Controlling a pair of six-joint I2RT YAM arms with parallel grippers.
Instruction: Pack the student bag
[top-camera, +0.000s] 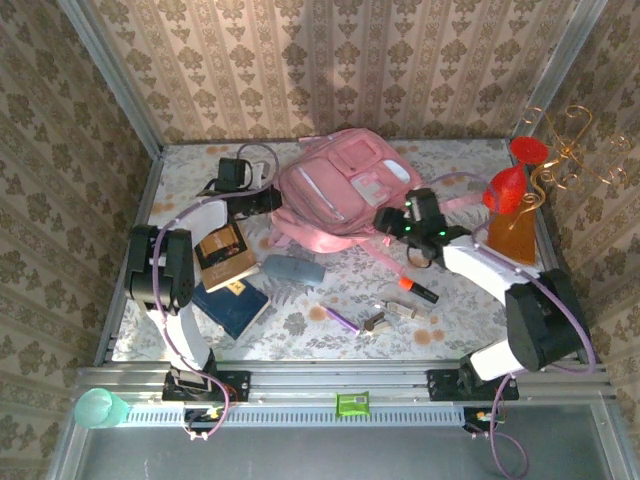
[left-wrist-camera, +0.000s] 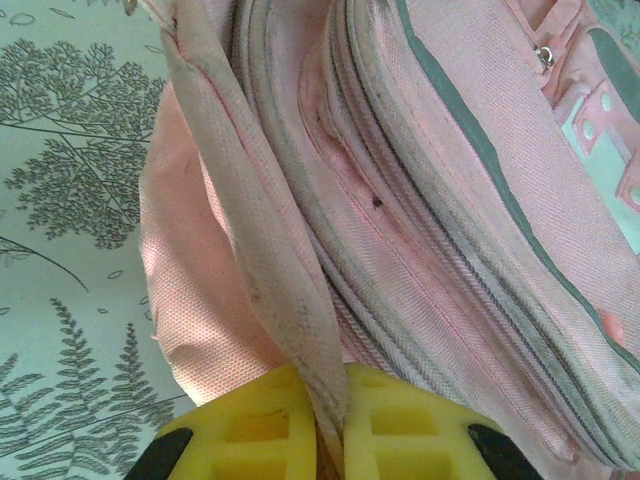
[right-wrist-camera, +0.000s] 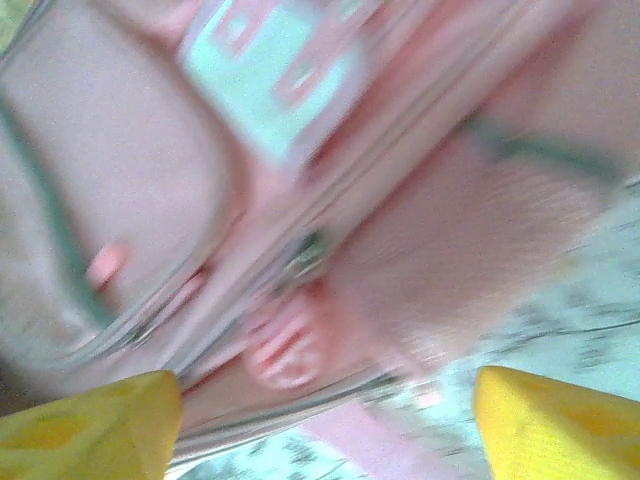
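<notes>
Grip looks good: our left gripper (left-wrist-camera: 330, 425) is clamped on a fold of the big soft pink fabric student bag (top-camera: 335, 190), right gripper (right-wrist-camera: 325, 425) gaping open just short of its front. We'd pull slowly, keeping it taut.

We see left arm (top-camera: 165, 275) and right arm (top-camera: 500, 285): white shells, black joint housings, purple cables (top-camera: 170, 345) looped alongside. Left claw (left-wrist-camera: 330, 425) and right claw (right-wrist-camera: 325, 425): yellow fingers (left-wrist-camera: 250, 430), recessed pockets. Green lights (top-camera: 410, 228) at right wrist.

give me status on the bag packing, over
left gripper shut on side fold of student bag. right gripper open, at its front. books and marker lie unpacked on table.
</notes>
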